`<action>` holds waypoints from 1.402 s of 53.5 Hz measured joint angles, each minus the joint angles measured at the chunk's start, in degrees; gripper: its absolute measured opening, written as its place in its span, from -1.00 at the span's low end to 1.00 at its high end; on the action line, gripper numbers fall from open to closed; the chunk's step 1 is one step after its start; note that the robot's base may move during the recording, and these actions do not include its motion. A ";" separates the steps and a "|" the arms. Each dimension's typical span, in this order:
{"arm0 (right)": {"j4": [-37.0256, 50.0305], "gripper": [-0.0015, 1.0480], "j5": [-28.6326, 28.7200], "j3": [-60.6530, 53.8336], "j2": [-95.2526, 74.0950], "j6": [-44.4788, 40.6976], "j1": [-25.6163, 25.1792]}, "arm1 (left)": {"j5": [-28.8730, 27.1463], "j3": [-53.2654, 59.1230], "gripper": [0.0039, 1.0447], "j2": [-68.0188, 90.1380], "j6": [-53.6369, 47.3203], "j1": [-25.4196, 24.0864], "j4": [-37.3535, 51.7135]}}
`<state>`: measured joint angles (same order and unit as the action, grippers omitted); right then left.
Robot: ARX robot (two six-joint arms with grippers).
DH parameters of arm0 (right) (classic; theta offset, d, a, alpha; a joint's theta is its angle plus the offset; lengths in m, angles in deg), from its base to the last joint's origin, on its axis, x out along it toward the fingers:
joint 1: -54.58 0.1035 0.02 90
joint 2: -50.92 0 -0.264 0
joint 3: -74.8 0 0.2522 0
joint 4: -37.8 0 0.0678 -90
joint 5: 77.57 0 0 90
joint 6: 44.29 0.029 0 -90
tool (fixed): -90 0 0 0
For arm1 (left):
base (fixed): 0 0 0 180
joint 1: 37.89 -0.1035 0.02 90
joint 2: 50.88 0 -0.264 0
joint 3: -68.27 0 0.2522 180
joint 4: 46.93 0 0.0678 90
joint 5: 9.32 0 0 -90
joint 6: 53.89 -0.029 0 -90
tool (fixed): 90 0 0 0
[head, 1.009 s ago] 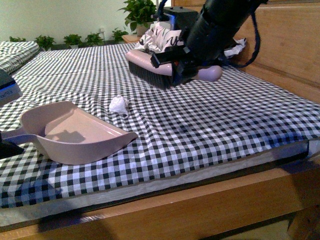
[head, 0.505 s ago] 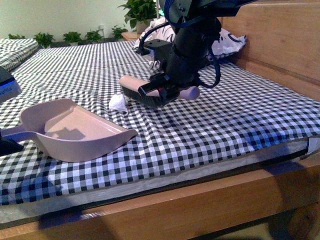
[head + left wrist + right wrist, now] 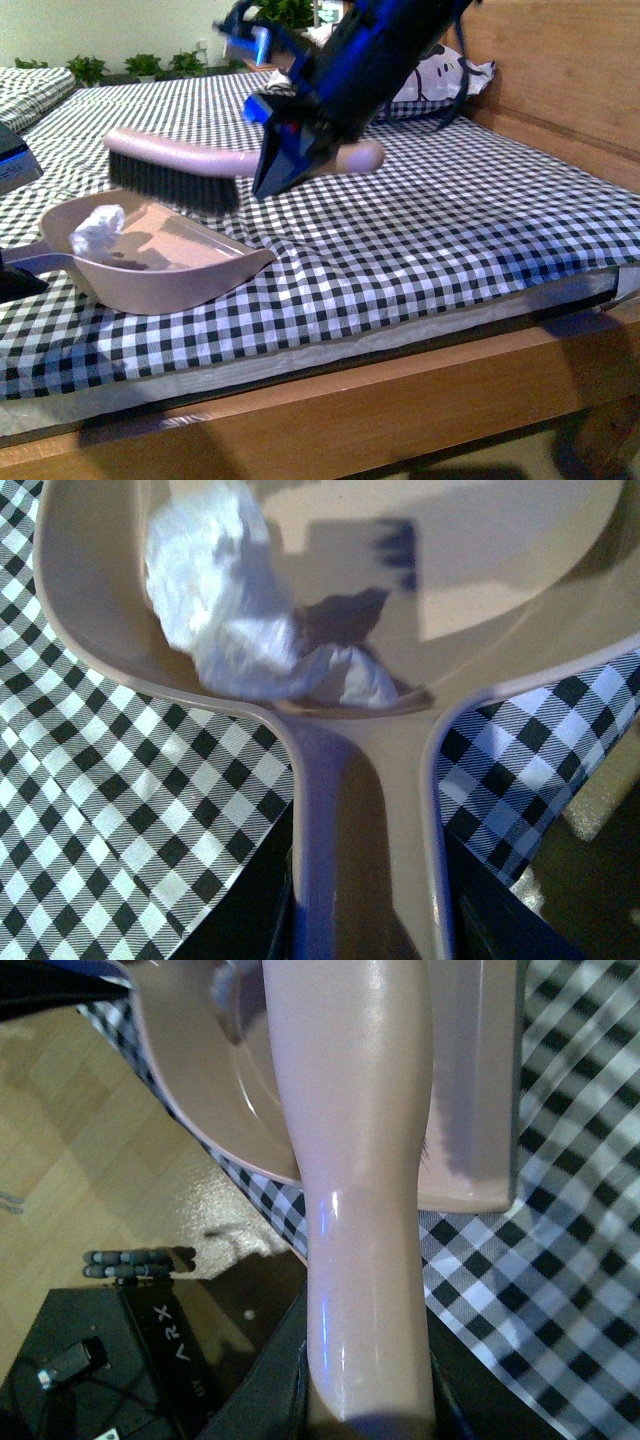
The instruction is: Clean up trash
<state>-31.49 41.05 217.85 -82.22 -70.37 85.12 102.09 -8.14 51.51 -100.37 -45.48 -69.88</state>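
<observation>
1. The trash (image 3: 97,228), a crumpled white wad, lies inside the dustpan (image 3: 190,285) at the lower left of the front frame, against the pan's back wall near the handle.
2. In the left wrist view the trash (image 3: 240,620) fills the upper left of the pan (image 3: 520,570), just beside the spot where the handle joins it.
3. The dustpan rests on the checked cloth (image 3: 450,230) covering the bed.
4. The left claw is barely seen: a dark shape at the lower edge of the left wrist frame flanks the pan's handle (image 3: 365,850); whether it grips cannot be told.
5. The right claw (image 3: 290,160), blurred, at upper centre of the front frame, holds the brush (image 3: 190,165) by its handle.
6. The brush hangs level above the pan, its dark bristles (image 3: 170,187) pointing down over the pan's open mouth.
7. In the right wrist view the brush handle (image 3: 365,1190) runs down the middle of the frame, the dustpan (image 3: 480,1080) behind it.
8. Potted plants (image 3: 140,66) line the far wall at upper left.
</observation>
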 joint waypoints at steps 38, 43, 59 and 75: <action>32.50 -0.63 2.25 -46.69 50.31 21.16 -25.53 | 1.70 4.63 -0.50 -6.62 33.86 -2.49 21.11; 33.00 -0.63 5.88 -50.49 56.94 25.42 -29.70 | -1.05 4.63 -0.50 -10.69 38.93 -2.99 23.56; 37.31 -0.63 12.13 -57.53 72.72 33.66 -35.80 | -14.93 8.76 -0.50 -25.05 45.42 -2.03 27.96; 36.04 -0.63 10.16 -60.28 86.53 40.46 -35.52 | -25.33 19.82 -0.50 -44.41 46.01 5.64 27.30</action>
<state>4.55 51.22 157.57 4.31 -29.92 49.60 76.75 11.68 7.10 -54.36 -39.84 -42.59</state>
